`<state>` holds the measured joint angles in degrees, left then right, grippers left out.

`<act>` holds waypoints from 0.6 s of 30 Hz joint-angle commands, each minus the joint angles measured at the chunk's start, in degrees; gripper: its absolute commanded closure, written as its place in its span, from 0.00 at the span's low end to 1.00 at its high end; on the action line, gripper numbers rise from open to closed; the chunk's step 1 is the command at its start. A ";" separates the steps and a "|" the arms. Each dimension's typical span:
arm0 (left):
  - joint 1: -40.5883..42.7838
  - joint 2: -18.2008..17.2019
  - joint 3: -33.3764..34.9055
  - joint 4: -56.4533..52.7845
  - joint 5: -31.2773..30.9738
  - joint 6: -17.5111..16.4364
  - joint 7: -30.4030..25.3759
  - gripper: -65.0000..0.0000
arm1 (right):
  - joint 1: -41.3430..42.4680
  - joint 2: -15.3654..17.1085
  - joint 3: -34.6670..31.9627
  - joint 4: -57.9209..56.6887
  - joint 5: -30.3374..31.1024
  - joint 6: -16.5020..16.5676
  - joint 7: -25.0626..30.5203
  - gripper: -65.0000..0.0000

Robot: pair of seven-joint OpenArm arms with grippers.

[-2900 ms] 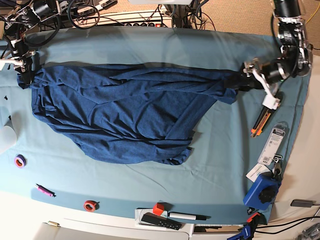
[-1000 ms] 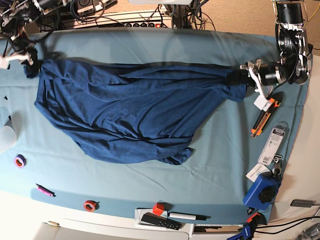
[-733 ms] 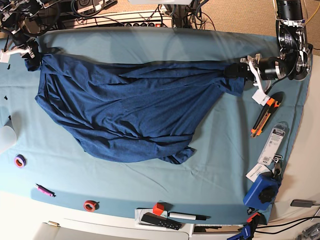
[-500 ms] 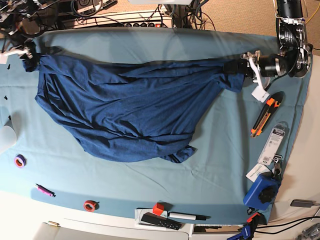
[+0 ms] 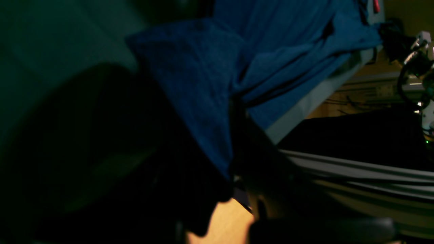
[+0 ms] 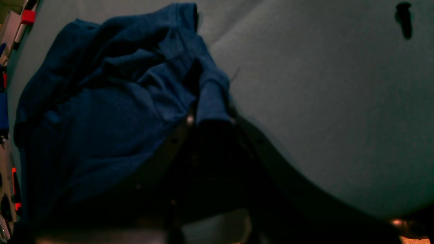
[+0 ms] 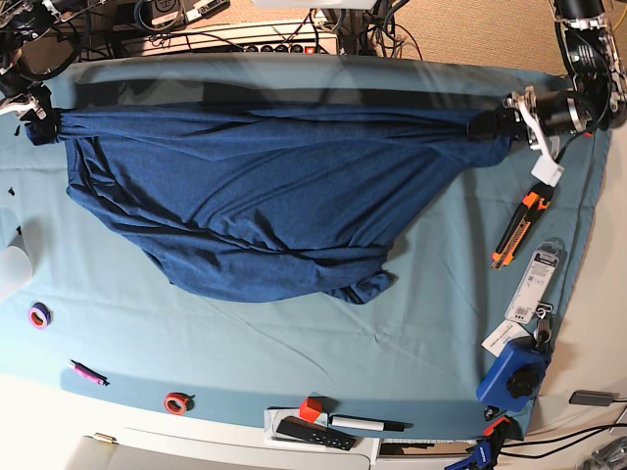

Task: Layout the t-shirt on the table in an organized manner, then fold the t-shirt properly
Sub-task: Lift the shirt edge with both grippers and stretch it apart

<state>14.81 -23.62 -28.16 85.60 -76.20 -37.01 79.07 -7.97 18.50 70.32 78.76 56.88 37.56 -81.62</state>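
Observation:
The dark navy t-shirt (image 7: pixel 265 196) lies stretched across the teal table (image 7: pixel 294 343), its far edge pulled into a taut straight line between the two grippers. At the base view's right, my left gripper (image 7: pixel 492 125) is shut on one bunched end of the t-shirt. My right gripper (image 7: pixel 41 121) is shut on the other end at the view's left. Below that line the fabric sags in wrinkled folds to a crumpled corner (image 7: pixel 367 287). The left wrist view shows the t-shirt (image 5: pixel 203 84) pinched between dark fingers; in the right wrist view the t-shirt (image 6: pixel 101 112) bunches at the jaws.
An orange utility knife (image 7: pixel 517 227), a packaged item (image 7: pixel 534 279) and a blue tool (image 7: pixel 513 372) lie along the right side. A purple tape roll (image 7: pixel 39 315), pink marker (image 7: pixel 86 372), red tape roll (image 7: pixel 176 401), red cube (image 7: pixel 311 408) and black remote (image 7: pixel 313 432) sit along the near edge.
Both grippers have moved toward the table's far edge and further apart. The t-shirt's upper edge has gone from sagging to taut, and its body has slid toward the far side.

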 commanded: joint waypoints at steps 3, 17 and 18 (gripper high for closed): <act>1.18 -1.14 -0.63 0.81 -1.22 -0.24 -0.42 1.00 | -0.02 1.79 0.26 1.07 0.72 0.28 1.62 1.00; 2.69 -1.14 -0.63 0.81 -2.27 -0.57 0.93 1.00 | -4.59 0.11 0.26 1.07 2.03 0.35 1.62 1.00; 2.67 -1.14 -0.63 0.81 -2.27 -0.59 0.93 1.00 | -4.57 0.11 0.26 1.07 2.05 0.35 1.62 1.00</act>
<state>17.56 -23.66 -28.21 85.60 -77.30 -37.39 79.77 -12.40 16.99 70.32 78.76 57.74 37.58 -81.38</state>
